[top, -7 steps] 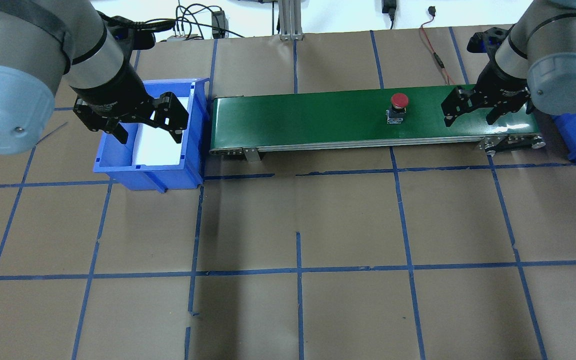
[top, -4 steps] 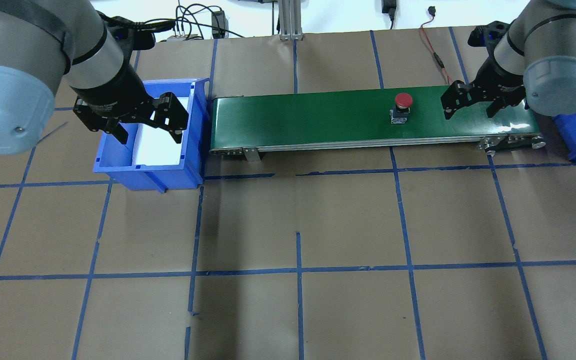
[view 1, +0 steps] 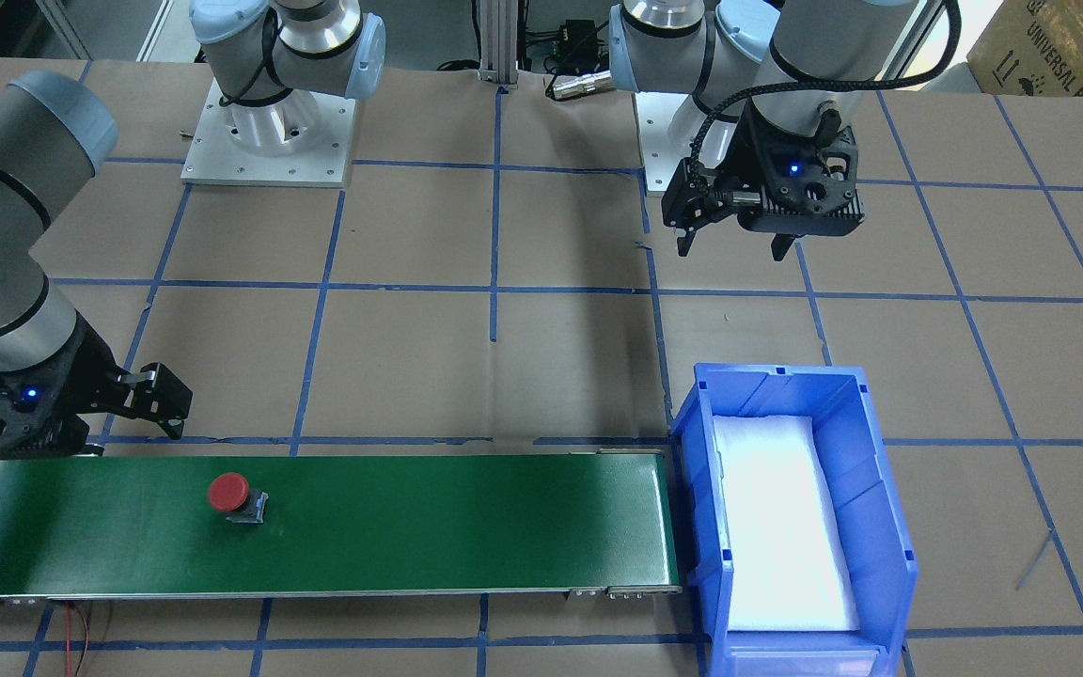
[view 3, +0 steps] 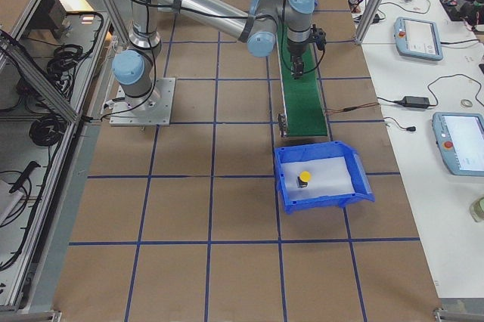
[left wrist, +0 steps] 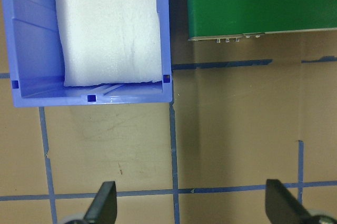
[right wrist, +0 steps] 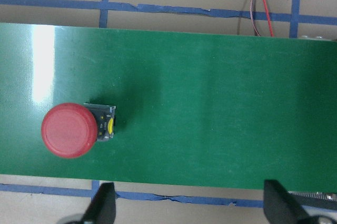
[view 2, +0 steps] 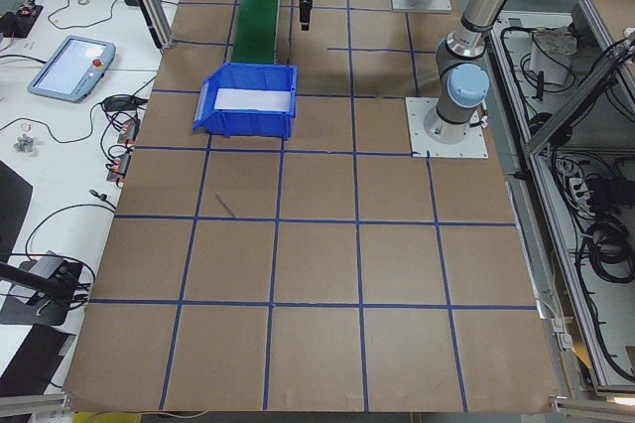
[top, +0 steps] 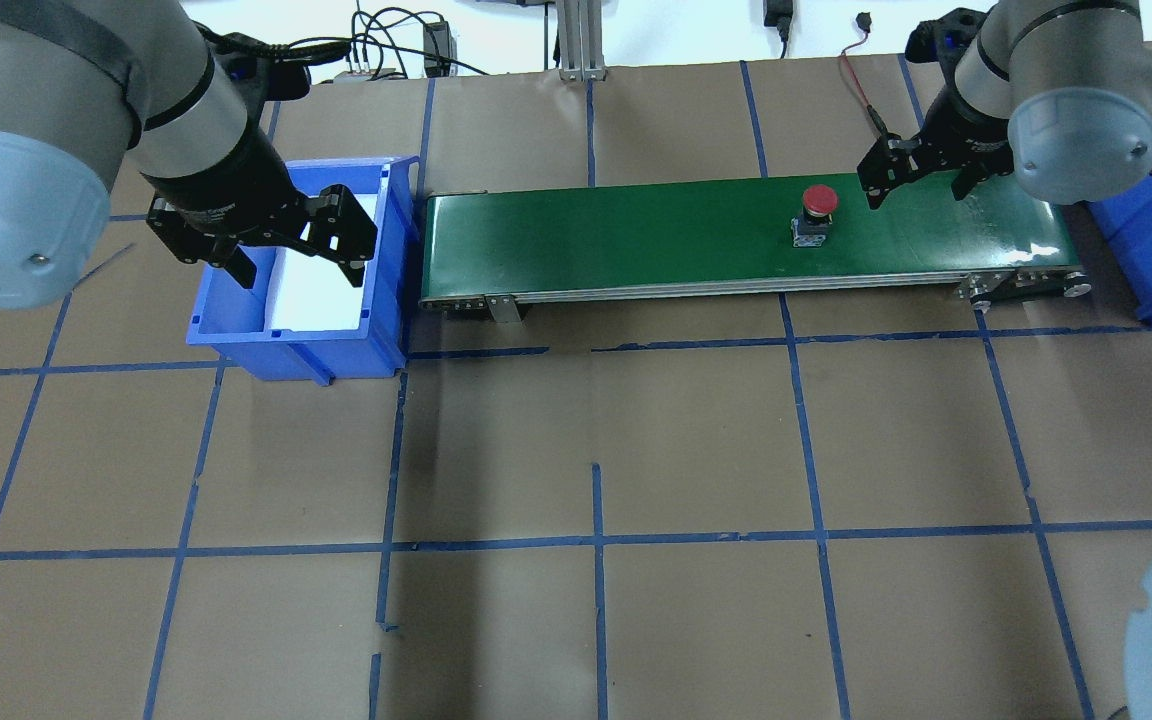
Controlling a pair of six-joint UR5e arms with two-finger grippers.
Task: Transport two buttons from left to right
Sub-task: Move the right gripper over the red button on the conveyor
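On belt (top: 616, 230), red button (top: 818, 200); box (view 1: 1054, 47) lettered "UNIVERSAL"

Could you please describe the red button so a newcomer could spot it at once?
Find the long green conveyor belt on the table. Near its end by the right gripper stands the red button, a round cap on a small grey base. It alone sits on the belt; the other button, in a blue bin, is yellow.

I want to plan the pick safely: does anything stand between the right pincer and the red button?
Nothing visible does. The red button stands alone on the green belt; the open right pincer hangs beside it, with only bare belt between them.
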